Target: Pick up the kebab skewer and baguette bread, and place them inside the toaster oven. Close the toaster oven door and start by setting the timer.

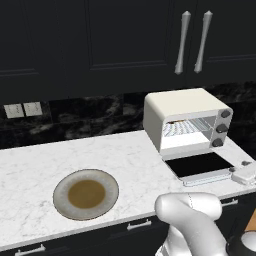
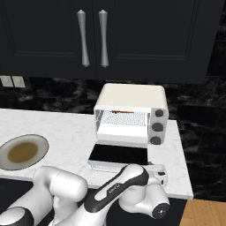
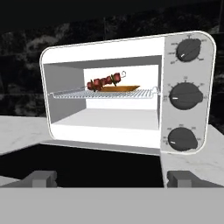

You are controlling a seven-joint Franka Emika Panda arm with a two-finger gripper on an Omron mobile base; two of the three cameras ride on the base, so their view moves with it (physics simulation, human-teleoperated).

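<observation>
White marble counter (image 1: 35, 165) carries the cream-white, round-topped toaster oven (image 1: 182, 107) near its right end. The oven's dark glass door (image 1: 199, 165) lies folded down flat, cavity open. Round grey plate with a brown centre (image 1: 86, 193) sits well left, bare. On the wire rack: golden-orange baguette piece (image 3: 120, 88), with the red-and-green kebab skewer (image 3: 104, 82) on it. Gripper (image 3: 111, 178) low before the door, jaws spread wide, holding nothing.
</observation>
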